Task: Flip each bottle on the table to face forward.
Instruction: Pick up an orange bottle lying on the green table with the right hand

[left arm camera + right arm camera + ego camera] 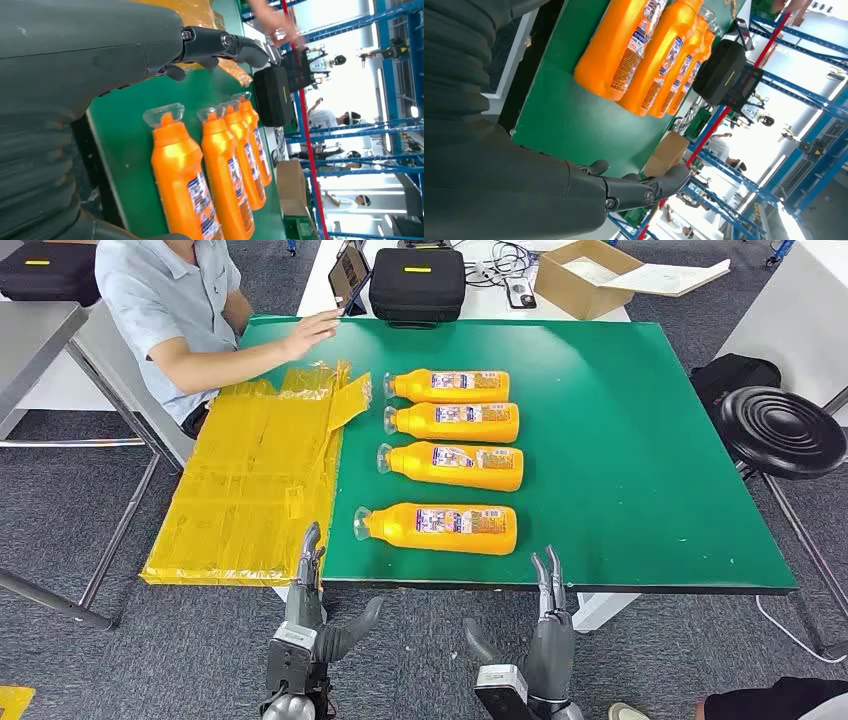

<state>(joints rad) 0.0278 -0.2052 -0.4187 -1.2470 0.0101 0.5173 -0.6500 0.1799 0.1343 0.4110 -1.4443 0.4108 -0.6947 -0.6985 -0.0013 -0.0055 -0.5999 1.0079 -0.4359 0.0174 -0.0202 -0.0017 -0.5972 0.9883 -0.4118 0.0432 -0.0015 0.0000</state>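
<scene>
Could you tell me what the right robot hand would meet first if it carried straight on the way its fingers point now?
Probably the nearest orange bottle. The right robot hand is open below the green table edge, fingers pointing forward over it toward that bottle's base end. Height is unclear, so it might meet the table edge first.

Four orange bottles (449, 386) (455, 422) (453, 466) (440, 528) are laid out on one green bench (640, 490).

All four bottles are seen lying on their sides in a single column, each with one clear cap at the left end. One sheet of yellow packaging (250, 490) is spread over the bench's left edge. Behind the bench, two black cases (417, 282), one open cardboard box (585, 278) and one tablet (349, 276) are counted, with one black stool (782, 430) at the right. One seated person (185, 315) is pictured, and two robot hands (308, 560) (549, 585) are raised at the near edge.
</scene>
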